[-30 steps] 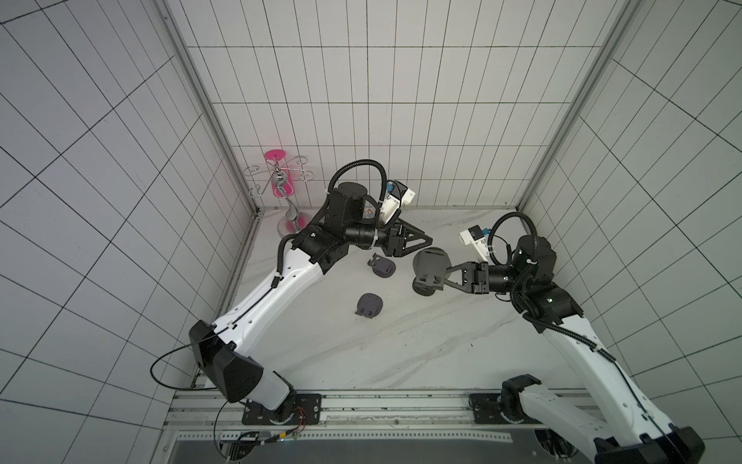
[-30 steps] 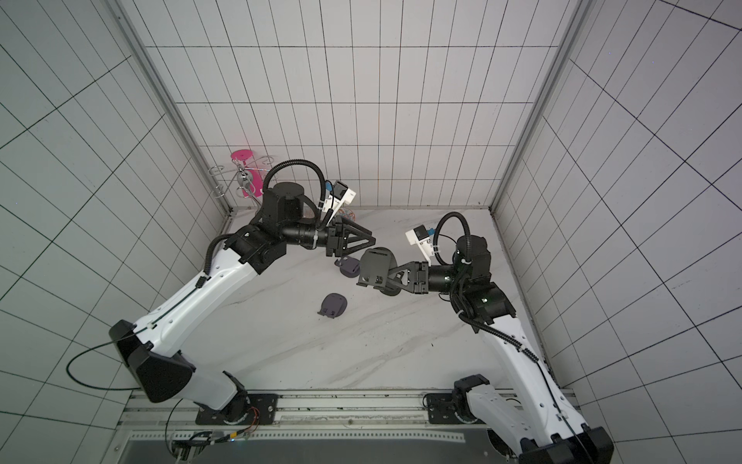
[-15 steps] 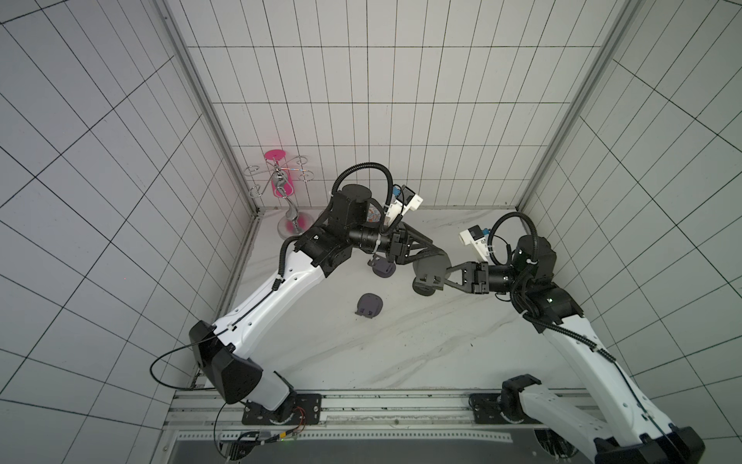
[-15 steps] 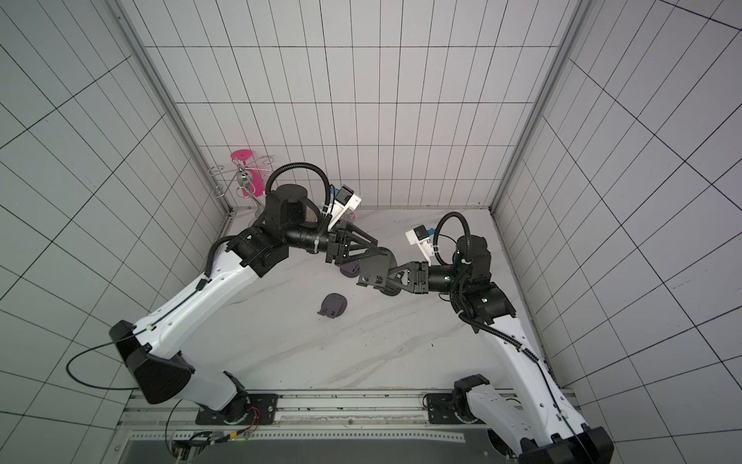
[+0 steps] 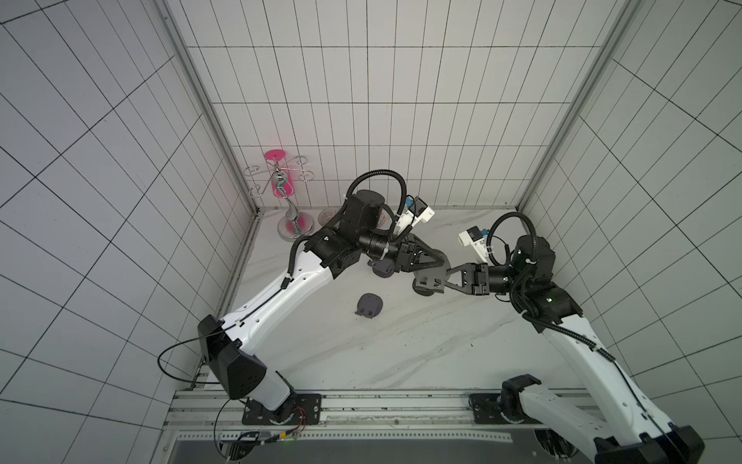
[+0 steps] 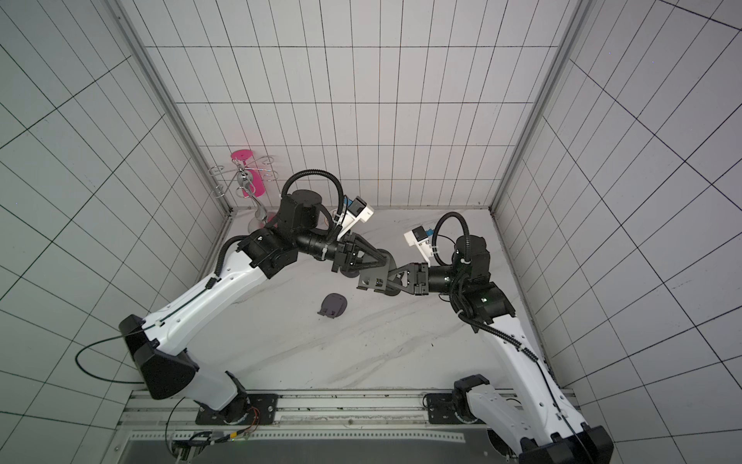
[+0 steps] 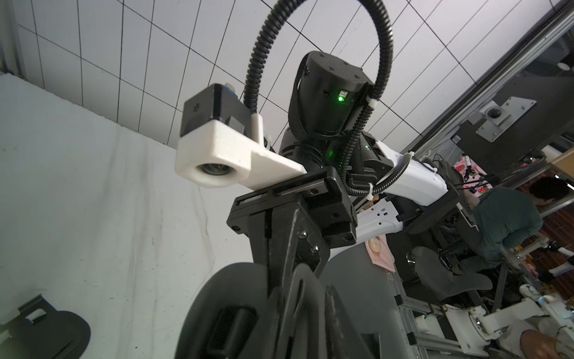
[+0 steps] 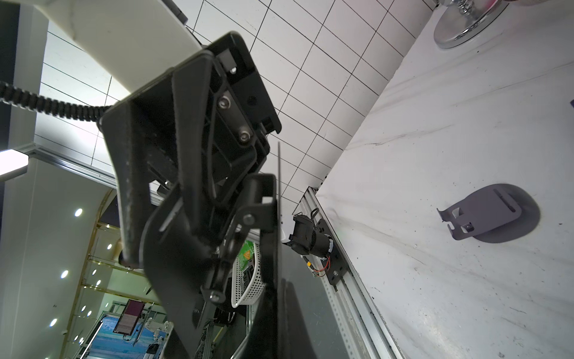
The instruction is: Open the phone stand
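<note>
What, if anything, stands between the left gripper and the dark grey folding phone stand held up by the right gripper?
Nothing visible does. The left gripper is right on the round plate of the dark grey folding phone stand, which the right gripper holds from the opposite side.

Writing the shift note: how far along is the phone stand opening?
Done: no stand yet; one on the table looks folded flat. In hand: the right gripper holds another stand aloft, and the left gripper appears to pinch it too. Left: folding it open; a third stand under the left arm is too hidden to judge.
</note>
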Controlling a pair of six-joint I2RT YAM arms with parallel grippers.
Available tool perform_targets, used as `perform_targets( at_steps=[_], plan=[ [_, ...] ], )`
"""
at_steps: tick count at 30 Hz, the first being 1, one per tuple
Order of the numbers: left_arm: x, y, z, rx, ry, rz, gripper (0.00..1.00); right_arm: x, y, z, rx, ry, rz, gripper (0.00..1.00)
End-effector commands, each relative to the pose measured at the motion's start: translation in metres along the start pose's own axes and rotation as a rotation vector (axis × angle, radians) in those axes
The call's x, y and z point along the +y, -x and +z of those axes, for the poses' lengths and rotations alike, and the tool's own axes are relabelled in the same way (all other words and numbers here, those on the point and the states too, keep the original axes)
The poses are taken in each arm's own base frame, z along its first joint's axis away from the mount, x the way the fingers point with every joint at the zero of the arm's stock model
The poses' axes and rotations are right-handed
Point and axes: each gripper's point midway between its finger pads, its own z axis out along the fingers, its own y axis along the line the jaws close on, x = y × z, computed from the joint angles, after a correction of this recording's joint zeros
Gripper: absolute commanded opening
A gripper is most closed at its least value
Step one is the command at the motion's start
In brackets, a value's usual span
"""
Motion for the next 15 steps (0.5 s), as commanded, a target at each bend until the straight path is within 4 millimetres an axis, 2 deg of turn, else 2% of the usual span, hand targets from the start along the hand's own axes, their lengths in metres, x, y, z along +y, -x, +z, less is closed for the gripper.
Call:
perform_targets(
  at_steps=[1,4,15],
  plan=[
    [-0.01,-0.005,0.004,0.03,-0.039,0.015,0.12,0.017,0.014,-0.001,-0.03,0.015,-0.076,0.0],
    [-0.009,-0.007,0.005,0.039,-0.045,0.013,0.01,0.017,0.015,-0.001,-0.034,0.012,-0.069,0.0],
    [-0.013,0.002,0.006,0.01,-0.049,0.054,0.0,0.003,0.022,0.004,-0.033,-0.001,0.035,0.0]
  ],
)
